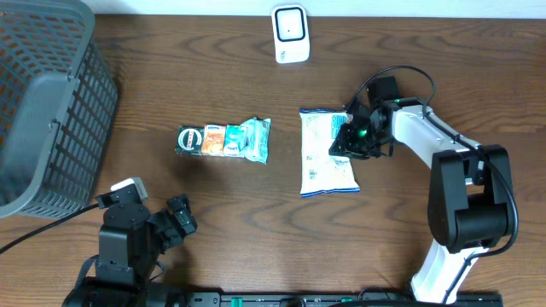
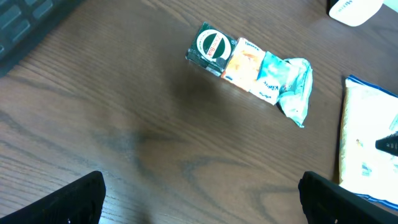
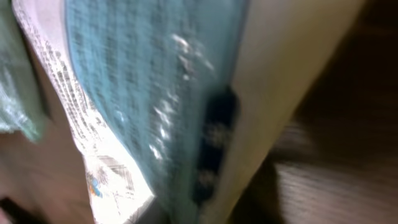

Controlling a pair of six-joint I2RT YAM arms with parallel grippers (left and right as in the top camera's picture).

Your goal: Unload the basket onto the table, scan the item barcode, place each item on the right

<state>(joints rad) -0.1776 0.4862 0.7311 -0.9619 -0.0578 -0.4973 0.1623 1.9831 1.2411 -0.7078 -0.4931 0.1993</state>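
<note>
A white and blue bag [image 1: 322, 158] lies flat right of the table's middle. My right gripper [image 1: 348, 141] sits on its right edge, shut on the bag. The right wrist view is blurred and filled by the bag [image 3: 143, 93] pressed up close, and my fingers barely show there. A green, orange and teal snack pack [image 1: 223, 141] lies left of the bag, untouched. The white scanner [image 1: 290, 34] stands at the table's far edge. My left gripper [image 1: 179, 217] hovers open near the front left, its fingers wide apart over bare wood [image 2: 199, 199], with the snack pack [image 2: 252, 68] ahead.
A grey plastic basket [image 1: 43, 111] takes up the far left corner. The right arm's white body [image 1: 444, 153] reaches in from the front right. The bag's edge [image 2: 367, 143] and the scanner [image 2: 354, 9] show at the right of the left wrist view.
</note>
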